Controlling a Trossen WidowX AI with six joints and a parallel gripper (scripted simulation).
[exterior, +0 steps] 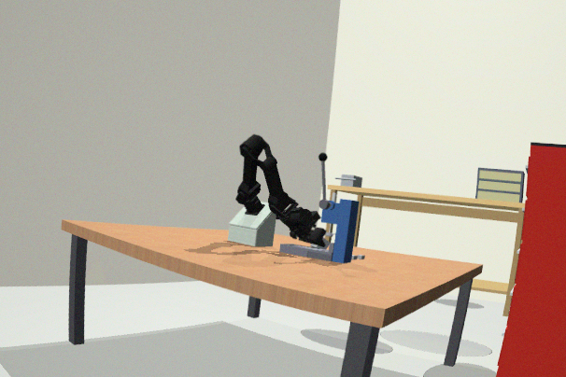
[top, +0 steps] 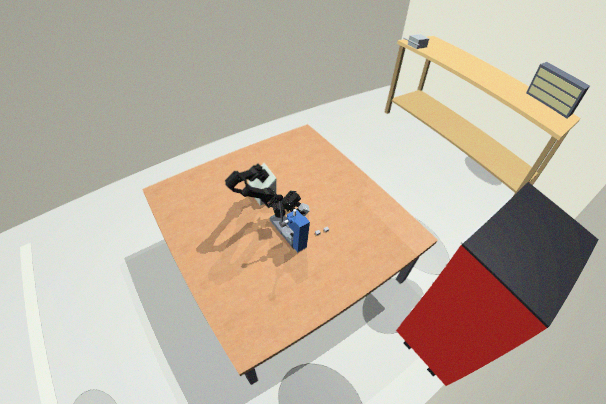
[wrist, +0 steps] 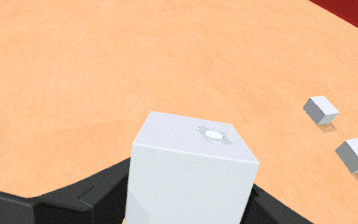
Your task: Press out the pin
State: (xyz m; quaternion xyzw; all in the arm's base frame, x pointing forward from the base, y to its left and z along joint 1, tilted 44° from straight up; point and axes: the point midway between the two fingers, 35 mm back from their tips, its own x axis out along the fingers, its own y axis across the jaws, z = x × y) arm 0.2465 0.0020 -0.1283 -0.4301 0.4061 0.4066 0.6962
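The gripper (top: 301, 206) (exterior: 326, 240) (wrist: 192, 187) is clamped on the pale block (top: 304, 209) (wrist: 192, 175) — held beside the blue press (top: 300, 232) (exterior: 346, 230), its round pin end (wrist: 214, 135) showing on one face. The press lever (exterior: 323, 179) stands upright — well apart from two small grey cubes (top: 322, 231) (wrist: 320, 110) on the table (top: 360, 280) (exterior: 243, 275) (wrist: 100, 60).

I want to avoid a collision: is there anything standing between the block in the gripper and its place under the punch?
Nothing visible blocks the block from the side. The blue press head overhangs the bed, hiding the final spot from above, so I cannot confirm the last stretch.
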